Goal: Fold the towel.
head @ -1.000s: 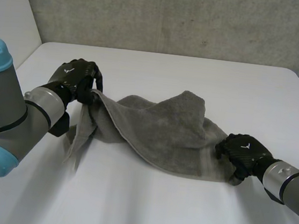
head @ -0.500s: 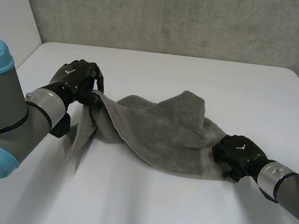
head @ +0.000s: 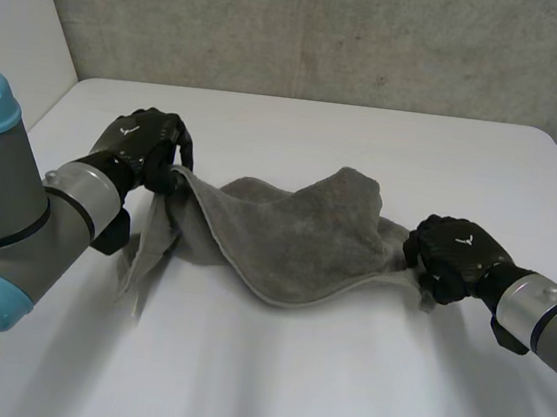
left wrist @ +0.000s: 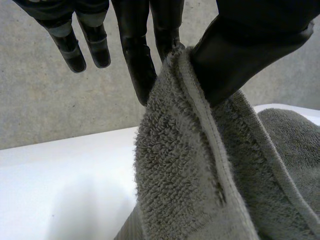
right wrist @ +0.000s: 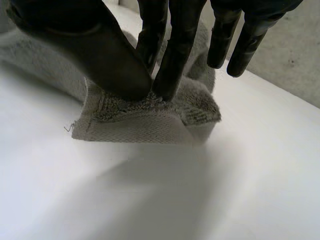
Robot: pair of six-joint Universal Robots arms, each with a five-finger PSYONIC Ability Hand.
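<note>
Towel (head: pixel 285 239) sags crumpled across the middle of the tabletop (head: pixel 319 384), long axis running left edge to right edge, and I've got my left hand (head: pixel 142 150) pinching its raised end, my right hand (head: pixel 454 257) pinching the opposite corner, held low.

**A smooth white table with rounded corners (head: pixel 367 138) before a rough grey concrete wall (head: pixel 329 33)**

From where I stand the table runs wide from side to side, its top matte and plain; the wall rises straight up behind its far edge, mottled with darker blotches, faint streaks and small pits; at the far left corner a paler, smooth off-white side panel (head: pixel 17 28) meets the concrete at an angle; the light is soft and even, brightest on the tabletop.
</note>
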